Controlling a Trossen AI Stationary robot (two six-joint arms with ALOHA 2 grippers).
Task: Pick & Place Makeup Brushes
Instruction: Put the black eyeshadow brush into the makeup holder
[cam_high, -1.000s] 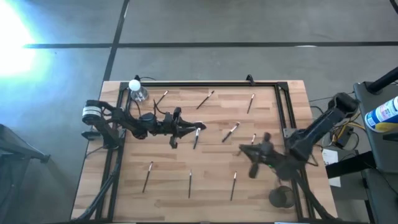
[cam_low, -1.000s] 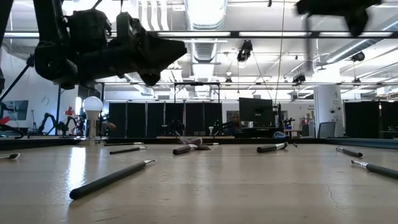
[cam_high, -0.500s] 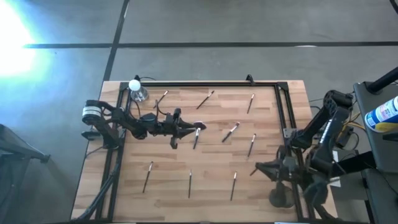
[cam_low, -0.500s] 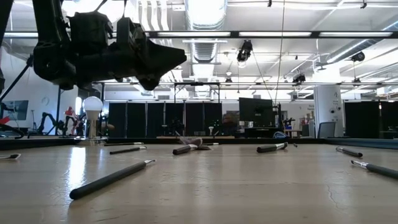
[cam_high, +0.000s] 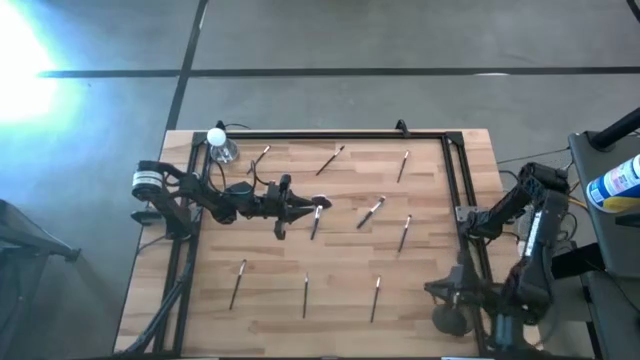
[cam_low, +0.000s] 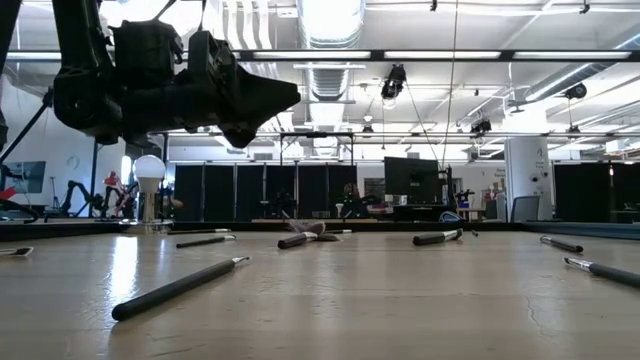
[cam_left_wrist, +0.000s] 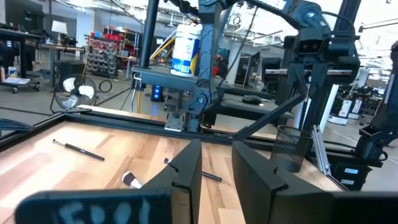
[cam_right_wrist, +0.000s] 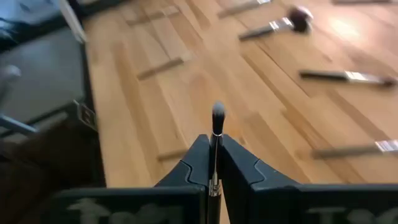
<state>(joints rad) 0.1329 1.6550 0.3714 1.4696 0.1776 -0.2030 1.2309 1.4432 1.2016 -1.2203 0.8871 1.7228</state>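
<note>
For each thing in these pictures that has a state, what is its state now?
Left pincer: open, empty, above the table's middle.
Right pincer: shut on a thin makeup brush, bristles pointing outward.
Dark cylindrical cup: upright at the table's corner by the right arm.
Small clear bottle with round white cap: upright, capped.
Loose thin makeup brushes: lying flat on the wooden table.

Thin makeup brushes (cam_high: 305, 296) with pale and dark handles lying flat, scattered well apart across wooden table (cam_high: 340, 310). One brush (cam_right_wrist: 215, 146) clamped upright, bristle tip outward, in right gripper (cam_right_wrist: 214, 163).
</note>
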